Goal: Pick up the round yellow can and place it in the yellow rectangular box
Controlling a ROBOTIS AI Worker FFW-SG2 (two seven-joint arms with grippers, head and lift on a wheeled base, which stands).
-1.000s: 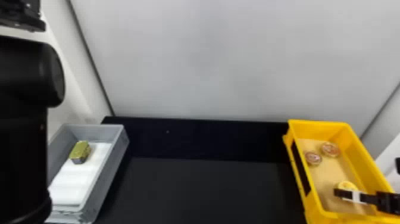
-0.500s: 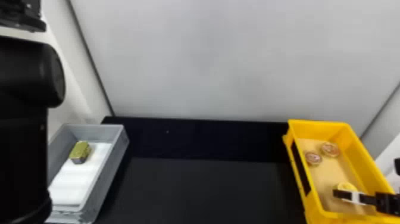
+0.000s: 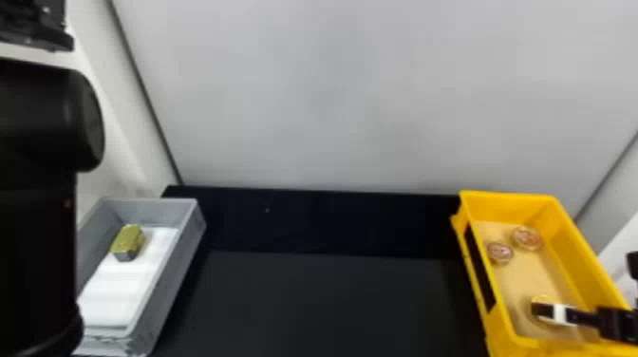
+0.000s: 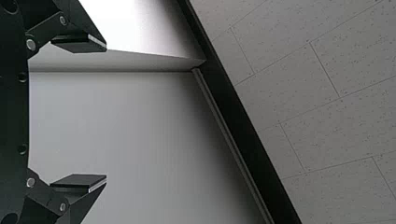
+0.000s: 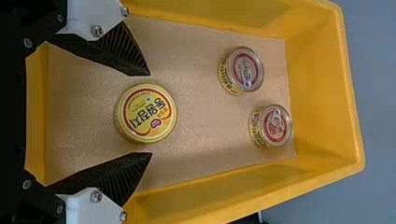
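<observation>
The round yellow can (image 5: 148, 113) sits flat on the tan bottom of the yellow rectangular box (image 3: 569, 237), inside it, at the end close to the robot. The right gripper (image 3: 543, 311) is over that same end of the box. Its two black fingers (image 5: 130, 51) are spread wide, one on each side of the can, with a little gap next to each. At the far end of the box are two smaller cans (image 3: 499, 252) (image 5: 271, 126), side by side.

Left of the box, and well apart from it, is a gray bin (image 3: 185, 266) with a white sheet (image 3: 123, 289) and a gold block (image 3: 128, 239) in it. The left arm (image 3: 38, 213) is parked up past that bin, its own fingers spread wide with just air between them.
</observation>
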